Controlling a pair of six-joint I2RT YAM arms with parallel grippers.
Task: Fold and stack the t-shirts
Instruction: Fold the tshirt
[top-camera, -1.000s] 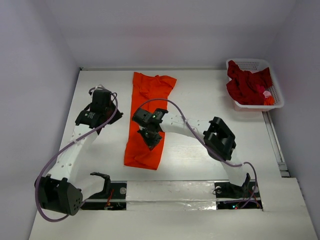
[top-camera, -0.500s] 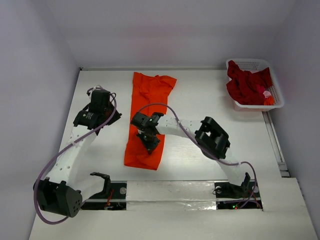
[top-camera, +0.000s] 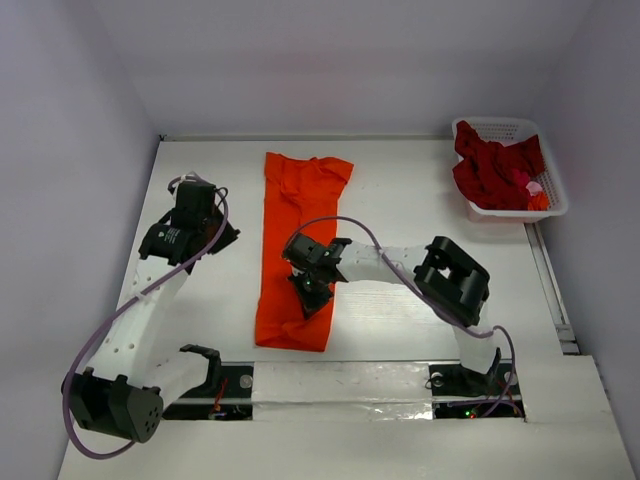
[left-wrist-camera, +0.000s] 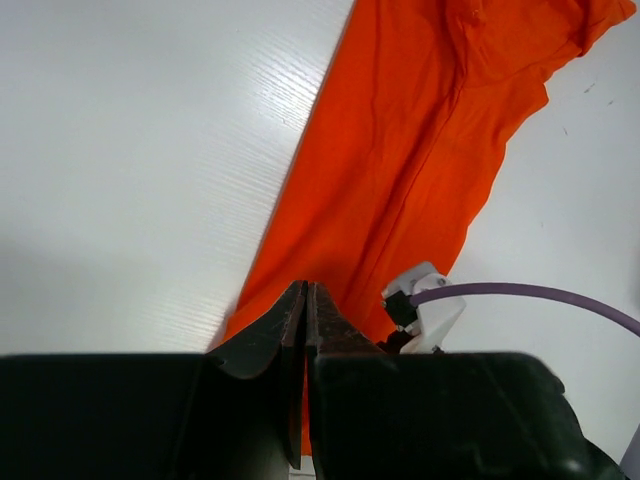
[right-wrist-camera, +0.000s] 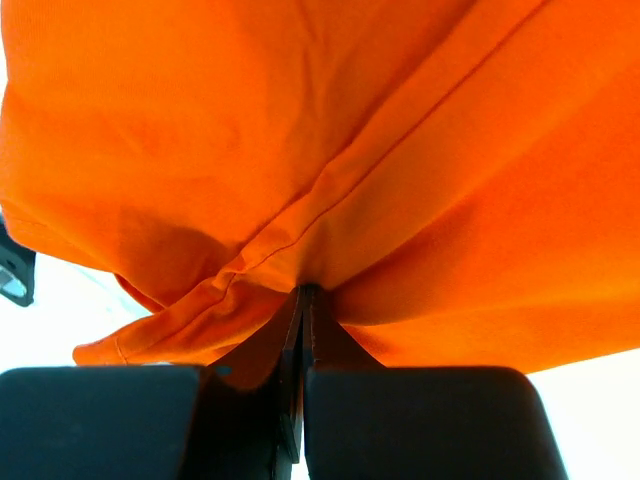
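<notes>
The bright orange t-shirt (top-camera: 298, 240) lies as a long narrow strip down the middle of the table, collar end at the far side. My right gripper (top-camera: 314, 294) sits on its lower half and is shut on a fold of the orange cloth (right-wrist-camera: 300, 130), pinched between the jaws of this gripper (right-wrist-camera: 303, 292). My left gripper (top-camera: 222, 236) is shut and empty, above bare table left of the shirt; the left wrist view shows its closed tips (left-wrist-camera: 305, 290) and the shirt (left-wrist-camera: 420, 170) beyond. The dark red t-shirt (top-camera: 495, 168) lies crumpled in the basket.
The white lattice basket (top-camera: 505, 125) stands at the far right corner, with a small pink and orange item (top-camera: 536, 192) beside the red shirt. The right arm's purple cable (top-camera: 345, 222) loops over the orange shirt. White walls close the table's left, far and right sides.
My right gripper has moved right and nearer with the cloth in it, shifting the shirt's lower end to the right. My left gripper has drifted slightly left and nearer.
</notes>
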